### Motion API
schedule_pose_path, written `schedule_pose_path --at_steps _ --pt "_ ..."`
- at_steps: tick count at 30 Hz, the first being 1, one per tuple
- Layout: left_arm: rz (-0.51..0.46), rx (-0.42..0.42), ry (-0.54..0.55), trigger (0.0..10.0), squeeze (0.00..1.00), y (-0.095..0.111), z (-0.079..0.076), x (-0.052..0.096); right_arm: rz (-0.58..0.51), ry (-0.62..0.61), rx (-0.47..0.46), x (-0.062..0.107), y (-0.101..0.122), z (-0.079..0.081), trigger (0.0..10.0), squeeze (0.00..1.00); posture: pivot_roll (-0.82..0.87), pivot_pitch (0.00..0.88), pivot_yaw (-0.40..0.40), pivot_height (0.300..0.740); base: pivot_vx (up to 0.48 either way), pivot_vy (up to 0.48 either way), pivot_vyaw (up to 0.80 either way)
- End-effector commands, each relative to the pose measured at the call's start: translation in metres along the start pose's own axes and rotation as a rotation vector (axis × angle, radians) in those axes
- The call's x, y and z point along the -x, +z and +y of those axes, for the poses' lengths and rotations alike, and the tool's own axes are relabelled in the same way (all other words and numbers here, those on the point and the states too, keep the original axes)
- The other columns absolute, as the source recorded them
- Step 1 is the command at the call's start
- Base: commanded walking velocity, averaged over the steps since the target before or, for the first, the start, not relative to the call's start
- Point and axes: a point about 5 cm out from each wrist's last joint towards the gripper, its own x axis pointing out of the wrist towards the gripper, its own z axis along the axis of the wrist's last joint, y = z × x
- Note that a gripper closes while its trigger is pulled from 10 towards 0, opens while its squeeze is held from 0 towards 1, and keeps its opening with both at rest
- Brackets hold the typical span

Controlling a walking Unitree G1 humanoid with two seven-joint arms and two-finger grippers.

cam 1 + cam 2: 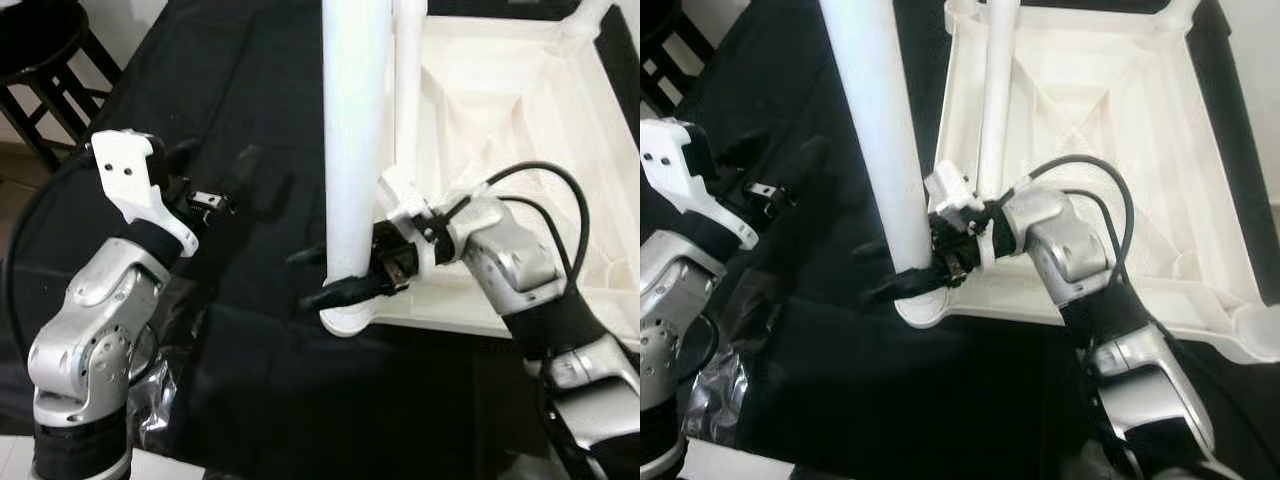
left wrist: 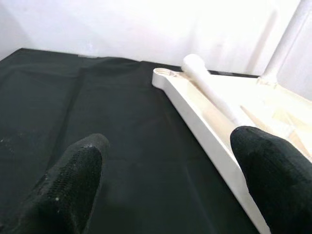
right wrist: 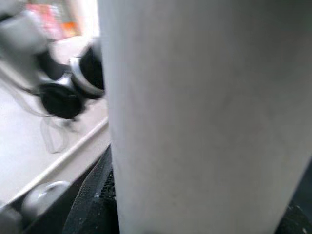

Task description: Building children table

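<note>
Bright light blows out the white table leg [image 1: 355,140]; the right wrist view is blurred close-up.

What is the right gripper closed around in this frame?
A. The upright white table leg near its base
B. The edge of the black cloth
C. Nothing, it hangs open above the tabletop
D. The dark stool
A: the right gripper has its black fingers clamped on the upright white table leg, just above the corner socket of the upturned white tabletop.
</note>
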Motion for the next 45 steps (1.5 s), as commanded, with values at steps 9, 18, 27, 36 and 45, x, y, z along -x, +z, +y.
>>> schedule_pose_path --at_steps 9,18,27,36,45 --pt "0.006 -0.002 -0.015 10.0 0.0 0.0 0.001 -0.001 0.168 -0.28 -0.076 -0.016 -0.044 0.028 10.0 0.0 0.05 0.391 -0.004 0.74 0.0 0.0 0.0" --pt "-0.026 -0.004 -0.052 10.0 0.0 0.007 0.0 -0.011 0.326 -1.061 -0.196 -0.016 -0.082 0.036 10.0 0.0 0.05 0.369 0.0 0.74 0.0 0.0 0.0" --pt "-0.037 -0.008 -0.093 10.0 0.0 0.01 -0.002 -0.019 0.172 -0.974 -0.214 -0.039 -0.066 0.03 10.0 0.0 0.05 0.346 0.019 0.74 0.0 0.0 0.0" --pt "-0.04 -0.005 -0.11 10.0 0.0 0.01 -0.002 -0.022 -0.026 -0.652 -0.17 -0.038 -0.029 0.028 10.0 0.0 0.05 0.342 0.025 0.74 0.0 0.0 0.0" --pt "-0.037 0.003 -0.118 10.0 0.0 0.008 -0.003 -0.022 -0.066 -0.291 -0.158 0.005 -0.006 0.022 10.0 0.0 0.05 0.346 0.024 0.74 0.0 0.0 0.0"
